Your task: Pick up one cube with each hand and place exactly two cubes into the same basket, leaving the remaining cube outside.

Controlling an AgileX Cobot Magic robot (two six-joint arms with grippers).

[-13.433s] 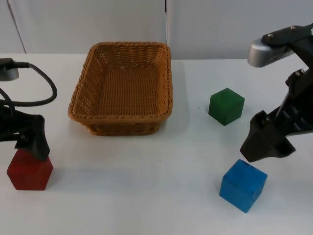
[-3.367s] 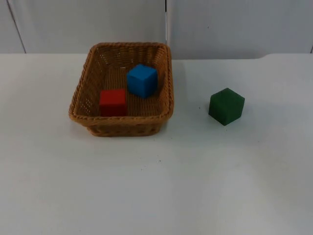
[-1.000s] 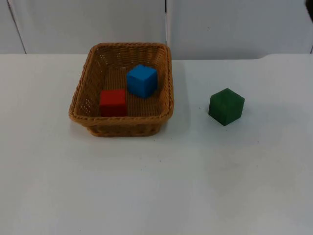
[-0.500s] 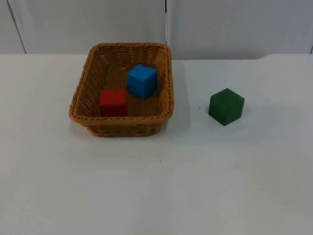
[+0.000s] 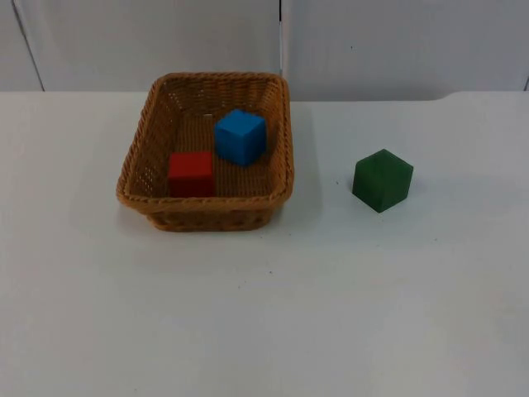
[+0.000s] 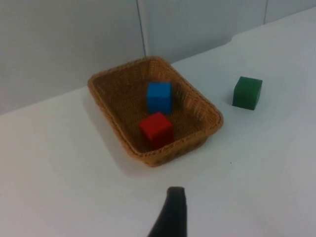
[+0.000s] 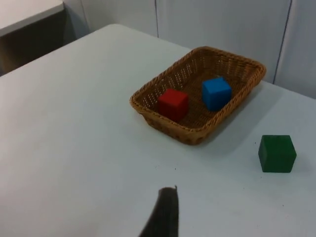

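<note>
The brown wicker basket (image 5: pixel 140 149) stands at the back left of the table. Inside it lie a red cube (image 5: pixel 191 173) near the front wall and a blue cube (image 5: pixel 240 136) behind it, close together. A green cube (image 5: pixel 382 179) sits on the table to the right of the basket, apart from it. The same layout appears in the wrist views: basket (image 6: pixel 108 116), red cube (image 6: pixel 156 129), blue cube (image 6: pixel 159 97), green cube (image 6: pixel 247 92); basket (image 7: pixel 242 94), red cube (image 7: pixel 173 103), blue cube (image 7: pixel 216 92), green cube (image 7: pixel 277 153). My left gripper (image 6: pixel 170 217) and right gripper (image 7: pixel 163 212) hang high, pulled back from the objects, holding nothing; both arms are still moving.
The white table top (image 5: pixel 264 314) stretches wide in front of the basket and the green cube. A grey partition wall (image 5: pixel 372 41) closes the far side. A darker table edge (image 7: pixel 29 19) lies beyond the table in the right wrist view.
Since the earliest frame the red and blue cubes have gone from the table into the basket and both arms have left the top view. Over the last seconds nothing on the table moved.
</note>
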